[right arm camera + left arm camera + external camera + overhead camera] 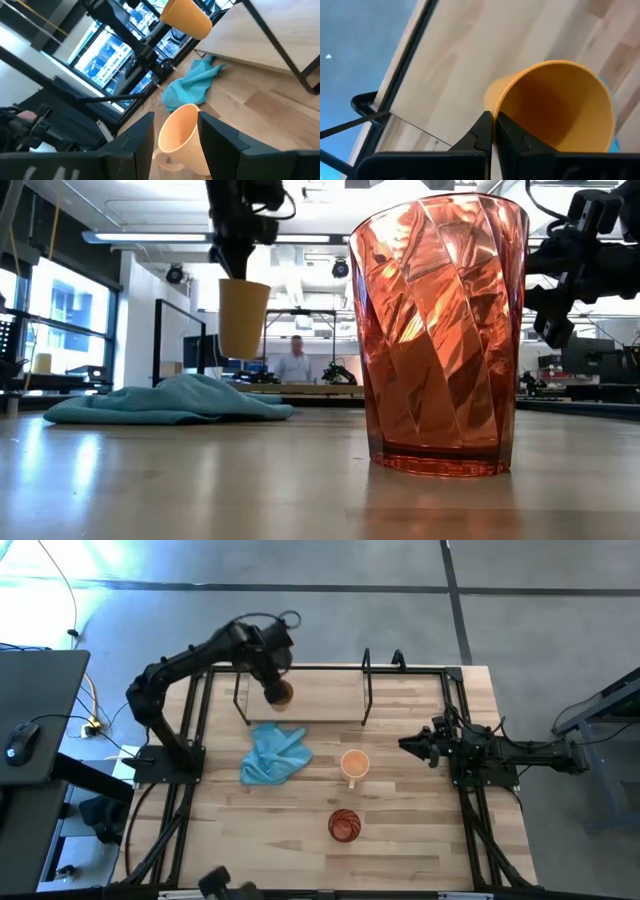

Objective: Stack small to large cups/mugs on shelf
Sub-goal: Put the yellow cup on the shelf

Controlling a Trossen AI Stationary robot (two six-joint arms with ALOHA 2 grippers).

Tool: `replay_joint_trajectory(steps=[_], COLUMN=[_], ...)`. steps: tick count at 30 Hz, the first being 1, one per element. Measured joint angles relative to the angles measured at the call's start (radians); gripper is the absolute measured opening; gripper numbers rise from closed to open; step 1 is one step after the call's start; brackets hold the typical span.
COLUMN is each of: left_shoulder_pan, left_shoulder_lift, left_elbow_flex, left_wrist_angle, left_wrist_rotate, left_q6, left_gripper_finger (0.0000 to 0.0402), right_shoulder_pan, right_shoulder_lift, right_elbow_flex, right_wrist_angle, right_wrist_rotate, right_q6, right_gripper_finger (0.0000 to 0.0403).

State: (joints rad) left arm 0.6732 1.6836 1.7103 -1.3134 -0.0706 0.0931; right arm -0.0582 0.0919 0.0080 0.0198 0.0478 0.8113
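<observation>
the left gripper [493,131] hangs bent down from its raised arm, fingers [479,134] clenched on the rim of the mustard-yellow cup [555,107], lifted off the counter [410,830] beside the shelf [366,690]; right gripper [175,131] waits level, fingers released

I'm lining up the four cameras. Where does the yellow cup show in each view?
High view: yellow cup upper left of centre, in the left gripper, by the shelf.
Low view: yellow cup hangs upper left, above the blue cloth.
Left wrist view: yellow cup fills the right, rim pinched.
Right wrist view: yellow cup at top centre.
Shared landmark: the blue cloth, which lies just below the cup in three views.
</observation>
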Motion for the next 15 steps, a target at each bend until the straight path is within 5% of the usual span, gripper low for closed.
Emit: replay_joint_trajectory(steps=[15], left_shoulder_pan=[0.268], left_shoulder_lift=[-0.006], left_elbow_flex=[-0.004], left_wrist_angle=[0.038], left_wrist_rotate=[0.183], left_q6=[0.142], left_gripper_finger=[0.0000], right_shoulder_pan=[0.000], right_shoulder_lift=[0.001], right_elbow_flex=[0.000], right_wrist_angle=[0.022], right_wrist_rotate=[0.127], right_q6=[0.030], right_gripper_finger=[0.0140])
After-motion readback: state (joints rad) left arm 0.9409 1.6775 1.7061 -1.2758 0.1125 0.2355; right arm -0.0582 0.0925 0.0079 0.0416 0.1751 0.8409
